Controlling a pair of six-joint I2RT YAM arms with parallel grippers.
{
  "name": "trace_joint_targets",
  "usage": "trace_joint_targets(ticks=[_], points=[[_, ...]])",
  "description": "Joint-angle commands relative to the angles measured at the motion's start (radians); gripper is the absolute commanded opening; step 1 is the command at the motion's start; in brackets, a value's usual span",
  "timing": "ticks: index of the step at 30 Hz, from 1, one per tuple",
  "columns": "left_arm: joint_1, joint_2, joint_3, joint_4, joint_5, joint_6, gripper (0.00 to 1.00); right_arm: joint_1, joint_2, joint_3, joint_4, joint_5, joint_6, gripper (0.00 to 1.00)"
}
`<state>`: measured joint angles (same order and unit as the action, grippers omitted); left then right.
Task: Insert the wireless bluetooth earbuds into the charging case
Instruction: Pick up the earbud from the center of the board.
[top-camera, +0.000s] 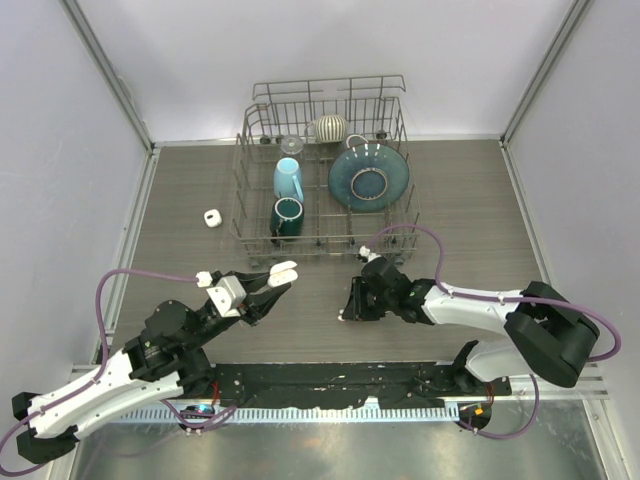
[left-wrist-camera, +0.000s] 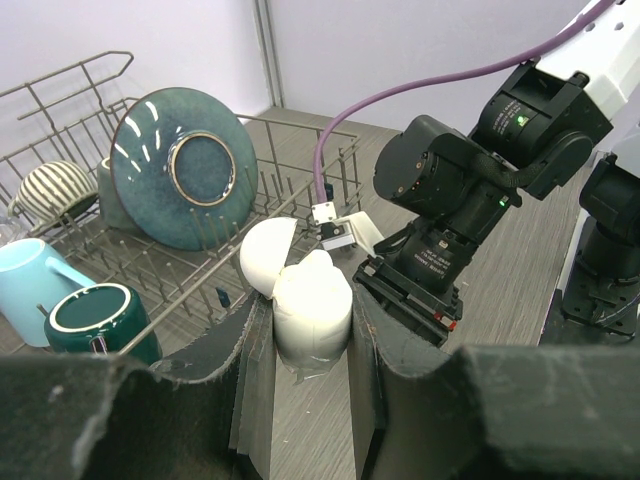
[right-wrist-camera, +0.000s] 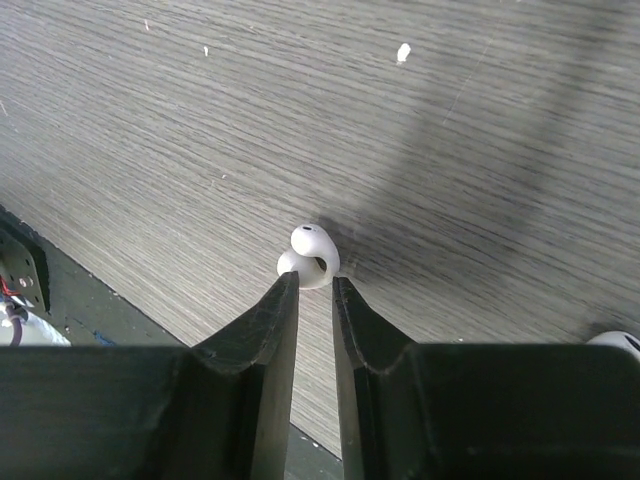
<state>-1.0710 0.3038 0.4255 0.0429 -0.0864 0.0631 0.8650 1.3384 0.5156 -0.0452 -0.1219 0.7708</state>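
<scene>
earbud (right-wrist-camera: 310, 252), small, white and rounded, lies on the grey-brown wood-grain table (right-wrist-camera: 200, 120), right at the tips of the right gripper (right-wrist-camera: 313, 285). its two dark fingers (right-wrist-camera: 265, 350) stand only a narrow slit apart, and the earbud's lower end sits at the mouth of that slit; whether it is pinched or merely touched cannot be told. another white rounded piece (right-wrist-camera: 622, 343) peeks in at the right edge of the right wrist view, cut off by the frame, too little of it showing to name. seen from above, this gripper points down at the table just in front of the dish rack (top-camera: 250, 200), near the middle of the table. charging case (left-wrist-camera: 312, 305), white and smooth, is clamped by its body between the fingers of the left gripper (left-wrist-camera: 308, 335), which is closed tight on it and holds it above the table. the case's lid (left-wrist-camera: 267, 255) stands hinged open, tipped to the left in the left wrist view. the case and the right gripper are near each other but apart. the rack behind them holds a blue-green plate (top-camera: 368, 177) standing on edge, a pale blue mug (top-camera: 288, 178), a dark green mug (top-camera: 287, 215) and a striped round pot (top-camera: 330, 127). left of the rack a small white object (top-camera: 212, 218) sits alone on the table.
</scene>
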Motion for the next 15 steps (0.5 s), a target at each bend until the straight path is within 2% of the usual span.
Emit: trace_joint_targets(ticks=[1,8,11,15], points=[[0.005,0.001,0.033,0.038,-0.007,0.009,0.00,0.012,0.030,0.011,0.034,0.007,0.015,0.25],[0.003,-0.003,0.036,0.031,-0.010,0.012,0.00,0.035,0.077,0.037,0.041,0.005,0.019,0.25],[0.003,-0.012,0.036,0.025,-0.013,0.012,0.00,0.037,0.088,0.043,0.039,0.008,0.018,0.19],[0.003,-0.015,0.036,0.022,-0.015,0.011,0.00,0.037,0.103,0.050,0.079,-0.001,0.010,0.18]])
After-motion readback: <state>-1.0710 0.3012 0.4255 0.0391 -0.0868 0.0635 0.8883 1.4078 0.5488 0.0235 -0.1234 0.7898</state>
